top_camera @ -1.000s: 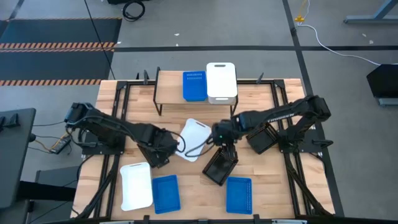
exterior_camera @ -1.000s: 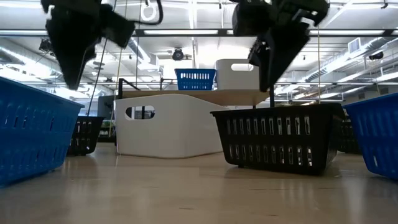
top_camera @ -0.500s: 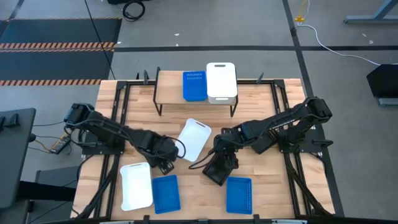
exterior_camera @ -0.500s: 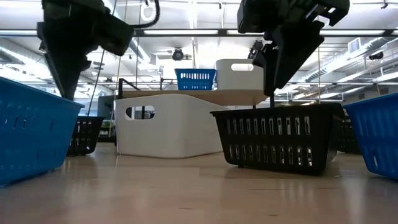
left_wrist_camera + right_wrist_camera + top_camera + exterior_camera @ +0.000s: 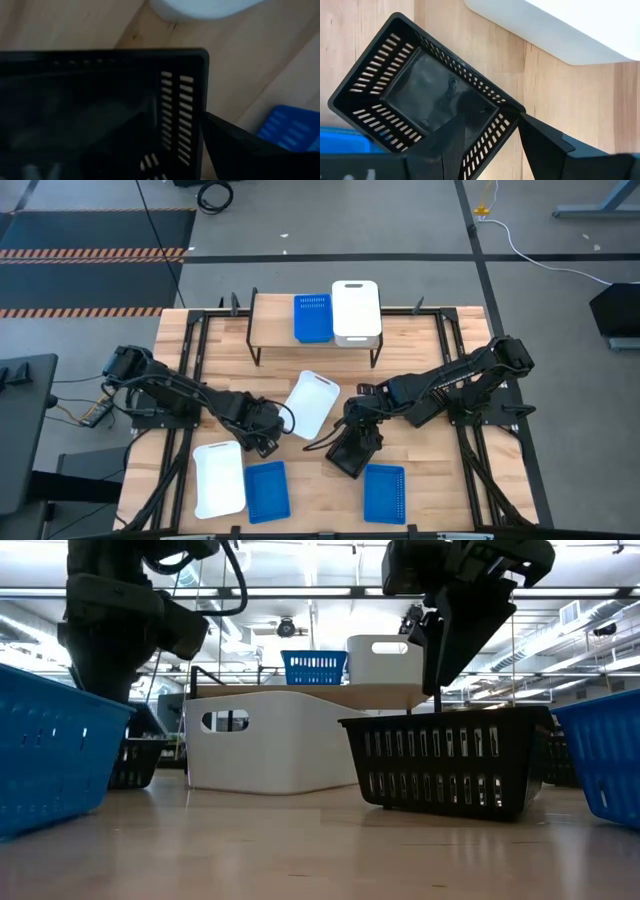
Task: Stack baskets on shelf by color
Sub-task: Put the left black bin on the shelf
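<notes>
I see a pale wooden bench [image 5: 310,480] on grey concrete floor [image 5: 330,275], with a striped mat [image 5: 90,235] at ten o'clock. Across the low view, the room behind shows ceiling lights and beams.

The shelf [image 5: 275,320] sits at twelve o'clock, carrying a blue basket [image 5: 312,318] and a white basket [image 5: 356,310] side by side. A tilted white basket [image 5: 314,402] lies mid-bench.

My right claw [image 5: 360,432] stands open, both fingertips above the black basket's rim, one over its inside and one beyond its wall; contact I cannot confirm.

My left claw [image 5: 258,435] hangs at eight o'clock over another black basket [image 5: 100,100], mostly hidden beneath the arm; only one finger shows, so I cannot tell its spread.
</notes>
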{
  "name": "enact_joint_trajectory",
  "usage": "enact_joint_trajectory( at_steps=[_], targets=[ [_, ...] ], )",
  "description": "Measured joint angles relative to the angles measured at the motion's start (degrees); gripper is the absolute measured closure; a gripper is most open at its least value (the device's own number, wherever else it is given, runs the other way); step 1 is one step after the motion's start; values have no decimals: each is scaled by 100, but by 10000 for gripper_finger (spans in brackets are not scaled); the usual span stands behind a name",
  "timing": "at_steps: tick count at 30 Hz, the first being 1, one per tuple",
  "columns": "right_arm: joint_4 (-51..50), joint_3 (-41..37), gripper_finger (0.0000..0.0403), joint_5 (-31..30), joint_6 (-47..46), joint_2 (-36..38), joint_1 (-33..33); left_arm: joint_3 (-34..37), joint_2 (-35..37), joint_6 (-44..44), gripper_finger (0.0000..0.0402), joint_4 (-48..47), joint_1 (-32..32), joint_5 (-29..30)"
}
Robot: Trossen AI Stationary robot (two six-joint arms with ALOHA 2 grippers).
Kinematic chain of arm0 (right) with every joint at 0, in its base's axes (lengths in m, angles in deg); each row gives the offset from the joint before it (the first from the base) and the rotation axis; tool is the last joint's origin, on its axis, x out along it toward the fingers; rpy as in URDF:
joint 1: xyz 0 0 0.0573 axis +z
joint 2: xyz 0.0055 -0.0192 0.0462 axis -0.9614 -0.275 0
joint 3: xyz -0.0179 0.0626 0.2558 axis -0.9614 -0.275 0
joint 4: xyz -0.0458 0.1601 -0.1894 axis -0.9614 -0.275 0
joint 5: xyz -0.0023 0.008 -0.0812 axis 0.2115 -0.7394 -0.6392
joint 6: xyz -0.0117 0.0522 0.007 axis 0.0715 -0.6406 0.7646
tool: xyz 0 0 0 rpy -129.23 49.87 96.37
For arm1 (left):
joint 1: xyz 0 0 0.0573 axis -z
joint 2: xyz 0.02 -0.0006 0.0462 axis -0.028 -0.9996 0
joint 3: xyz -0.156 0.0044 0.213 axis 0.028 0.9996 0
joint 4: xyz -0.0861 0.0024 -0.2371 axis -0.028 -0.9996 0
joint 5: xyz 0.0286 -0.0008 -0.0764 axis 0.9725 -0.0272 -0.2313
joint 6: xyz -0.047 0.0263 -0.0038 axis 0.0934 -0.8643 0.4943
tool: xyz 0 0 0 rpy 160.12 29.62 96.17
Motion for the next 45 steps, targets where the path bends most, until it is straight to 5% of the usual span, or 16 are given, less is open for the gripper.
enact_joint_trajectory(
  at_steps=[15,32,41,45],
  targets=[
    [-31,0,212,0,-4,0,-2,-103,2,-273,203,126,-24,-338],
    [-26,0,212,-17,-26,0,2,-191,-41,-518,210,-188,-22,343],
    [-102,0,212,-58,-152,1,93,-188,-489,-873,235,-310,-11,300],
    [-82,0,212,-285,-195,2,158,-188,-520,-1110,276,-478,-100,269]
  ],
)
